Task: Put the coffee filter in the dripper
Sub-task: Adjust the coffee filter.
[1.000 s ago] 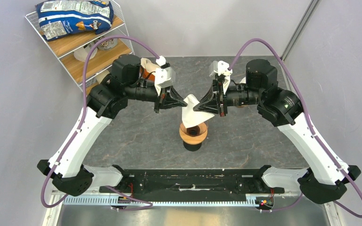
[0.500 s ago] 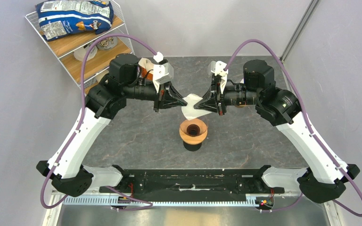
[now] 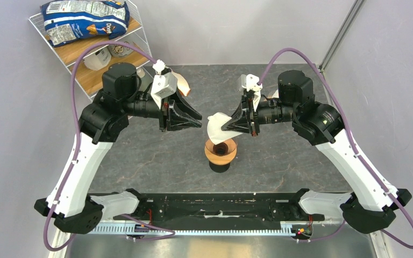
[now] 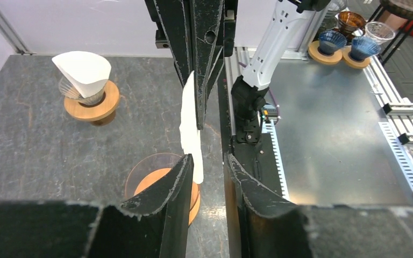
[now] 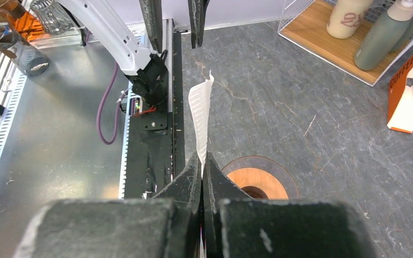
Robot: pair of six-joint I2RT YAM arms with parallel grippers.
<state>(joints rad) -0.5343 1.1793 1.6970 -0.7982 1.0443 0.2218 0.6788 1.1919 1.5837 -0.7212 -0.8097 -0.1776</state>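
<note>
Top view: filter (image 3: 216, 128) hangs well above the dripper (image 3: 220, 152), not in yet, so seating it remains. Right hand (image 3: 227, 125) pinches it; left hand (image 3: 198, 119), at nine o'clock, stands apart. Left wrist: hand parted, empty. Right wrist: hand clamped on the filter's edge, dripper at four o'clock.
</note>
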